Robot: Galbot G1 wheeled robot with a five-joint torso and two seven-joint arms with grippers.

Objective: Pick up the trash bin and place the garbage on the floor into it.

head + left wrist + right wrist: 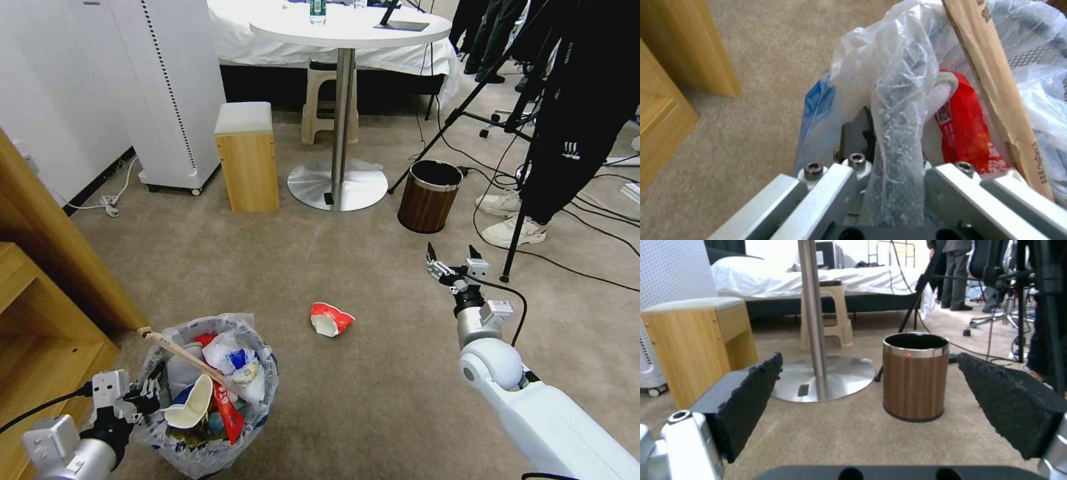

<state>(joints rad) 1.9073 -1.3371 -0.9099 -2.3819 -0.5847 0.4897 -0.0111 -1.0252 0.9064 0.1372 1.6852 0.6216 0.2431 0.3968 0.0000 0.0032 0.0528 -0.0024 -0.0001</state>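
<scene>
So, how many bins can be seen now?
2. The trash bin, full of litter, sits near the robot with the left gripper shut on its rim. The brown bin stands farther off, beside the table base.

The left gripper [148, 395] is closed on the rim of the trash bin [208, 448], which is full of litter. A red and white crumpled cup [331, 319] lies on the beige carpet [373, 400]. The right gripper [455, 259] hangs above the carpet with its fingers spread, near the wood-grain bin [429, 196].

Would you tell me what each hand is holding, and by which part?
The left hand grips the trash bin by its bag-covered rim; the right hand is open, holding nothing.
</scene>
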